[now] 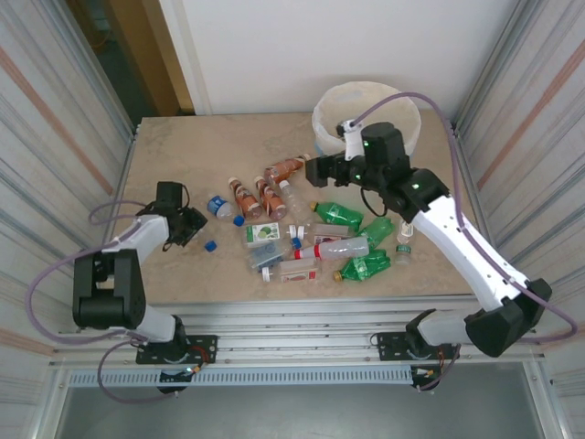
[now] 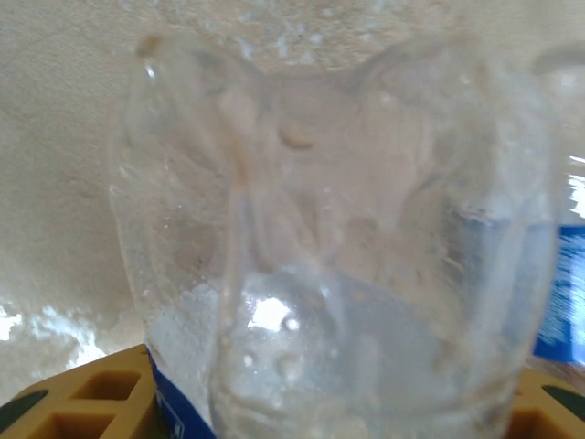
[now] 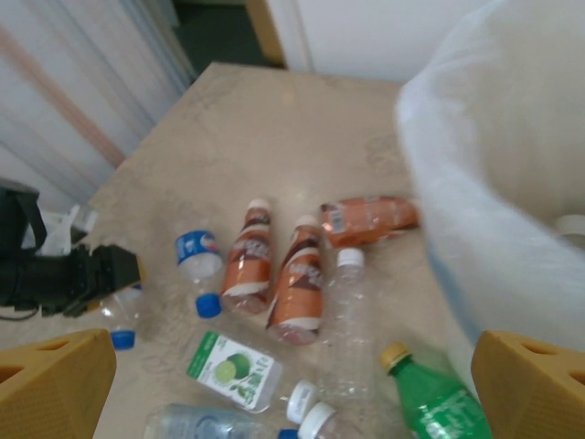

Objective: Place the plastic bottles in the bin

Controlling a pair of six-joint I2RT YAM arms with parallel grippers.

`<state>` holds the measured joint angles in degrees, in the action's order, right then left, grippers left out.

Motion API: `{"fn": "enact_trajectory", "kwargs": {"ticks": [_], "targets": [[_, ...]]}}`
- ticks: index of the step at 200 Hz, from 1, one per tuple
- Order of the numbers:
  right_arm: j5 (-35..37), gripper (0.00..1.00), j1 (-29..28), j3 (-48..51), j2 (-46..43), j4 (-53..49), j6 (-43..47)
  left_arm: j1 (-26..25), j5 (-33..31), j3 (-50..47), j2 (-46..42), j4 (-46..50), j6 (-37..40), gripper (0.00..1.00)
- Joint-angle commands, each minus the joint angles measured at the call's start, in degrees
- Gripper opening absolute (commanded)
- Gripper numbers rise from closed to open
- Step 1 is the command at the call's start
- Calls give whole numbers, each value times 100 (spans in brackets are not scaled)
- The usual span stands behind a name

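A clear bottle [image 2: 329, 256] is clamped by the left gripper [image 1: 190, 227]. The right gripper [image 3: 292, 370] is held wide open, empty, beside the bin [image 1: 347, 91].

The surface [image 1: 183, 151] looks like glossy, mottled beige stone. In the left wrist view, a clear bottle [image 2: 347, 256] is thin glossy plastic, dented and speckled with droplets. The bin [image 1: 322, 123], upper right of the top view, is cream plastic lined with a cloudy, crinkled film bag [image 3: 494, 174]. Green bottles [image 1: 340, 215] are shiny translucent plastic. Brown-orange bottles [image 3: 297, 283] wear slick printed wraps. The right end effector [image 3: 292, 389] has matt ochre plastic tips. Side walls [image 1: 55, 119] are ribbed, dull-sheened panels, and the bottom rails [image 1: 302, 315] are brushed metal.
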<state>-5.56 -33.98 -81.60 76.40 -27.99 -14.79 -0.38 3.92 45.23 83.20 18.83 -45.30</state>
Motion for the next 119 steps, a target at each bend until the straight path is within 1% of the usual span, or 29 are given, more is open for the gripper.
{"fn": "enact_trajectory", "kwargs": {"ticks": [1, 30, 49, 71, 119], "targets": [[-198, 98, -357, 106, 294, 238, -89, -44, 368, -219, -620, -150, -274, 43], [-396, 100, -957, 70, 787, 432, -121, -193, 535, -459, -1359, -184, -575, 43], [-557, 96, -1345, -86, 1210, 483, -104, -300, 634, -595, -1795, -245, -780, 43], [-859, 88, -1684, -330, 1758, 473, -112, -408, 763, -638, -2169, -270, -906, 43], [-1229, 78, -2181, -838, 2700, 539, -75, -611, 904, -590, -2642, -292, -1087, 43]]}}
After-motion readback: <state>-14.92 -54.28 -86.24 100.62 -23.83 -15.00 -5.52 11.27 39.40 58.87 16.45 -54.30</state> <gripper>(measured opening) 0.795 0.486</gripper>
